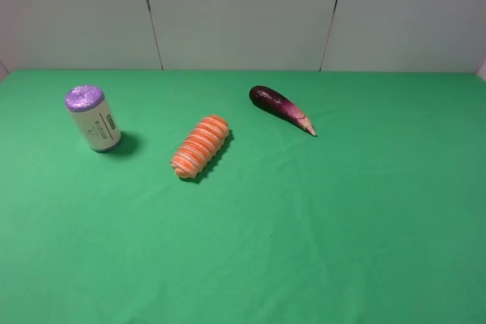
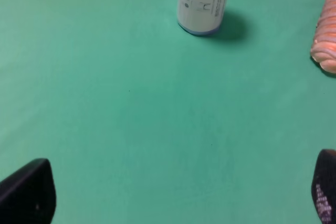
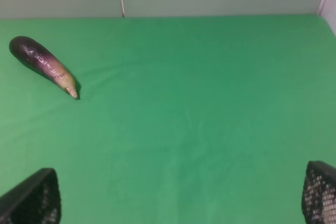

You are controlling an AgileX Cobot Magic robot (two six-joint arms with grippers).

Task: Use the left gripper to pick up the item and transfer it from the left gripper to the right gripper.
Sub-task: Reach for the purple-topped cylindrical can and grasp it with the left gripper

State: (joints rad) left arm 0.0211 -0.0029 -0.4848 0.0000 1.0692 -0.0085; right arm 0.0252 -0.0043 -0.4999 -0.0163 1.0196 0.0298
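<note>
The item (image 1: pixel 93 118) is a short cream-white cylinder with a crinkled purple top and a small printed label. It stands upright on the green cloth at the far left. It also shows in the left wrist view (image 2: pixel 202 2), well ahead of my left gripper (image 2: pixel 178 192). That gripper is open and empty, with only its black fingertips (image 2: pixel 29 192) in the frame. My right gripper (image 3: pixel 178 198) is open and empty too, with its fingertips (image 3: pixel 34 200) wide apart over bare cloth. Neither gripper shows in the exterior high view.
An orange-and-white ribbed roll (image 1: pixel 201 146) lies near the middle of the green table (image 1: pixel 304 225), and shows at the edge of the left wrist view (image 2: pixel 325 32). A dark purple eggplant (image 1: pixel 281 108) lies behind it to the right and shows in the right wrist view (image 3: pixel 43 65). A grey wall runs along the back.
</note>
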